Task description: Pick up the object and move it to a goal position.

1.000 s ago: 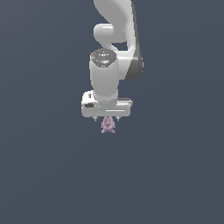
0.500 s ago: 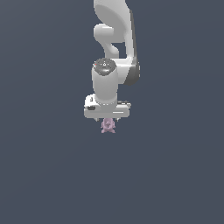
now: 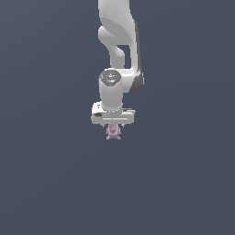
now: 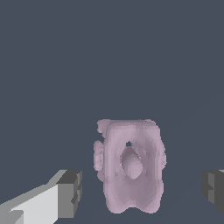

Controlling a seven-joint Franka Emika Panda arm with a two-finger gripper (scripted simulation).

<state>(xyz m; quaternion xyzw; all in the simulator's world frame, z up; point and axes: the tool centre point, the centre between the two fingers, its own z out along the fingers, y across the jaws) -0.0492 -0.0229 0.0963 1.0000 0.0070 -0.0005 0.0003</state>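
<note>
The object (image 3: 113, 132) is a tiny pale pink-lilac lumpy figurine with small nubs, resting on the dark grey floor. In the exterior view my white gripper (image 3: 113, 126) hangs straight down right over it, and the hand covers its top. In the wrist view the object (image 4: 131, 170) sits between my two fingers. One dark fingertip (image 4: 71, 192) stands close beside it and the other fingertip (image 4: 213, 189) is farther off. Grey floor shows in both gaps, so the open gripper (image 4: 141, 192) straddles the object without touching it.
A plain dark grey floor (image 3: 55, 183) fills both views. The white arm (image 3: 120, 41) rises from the hand to the top of the exterior view. No goal marker shows.
The arm has come down a little, bringing the hand lower over the object. The object has stayed where it was.
</note>
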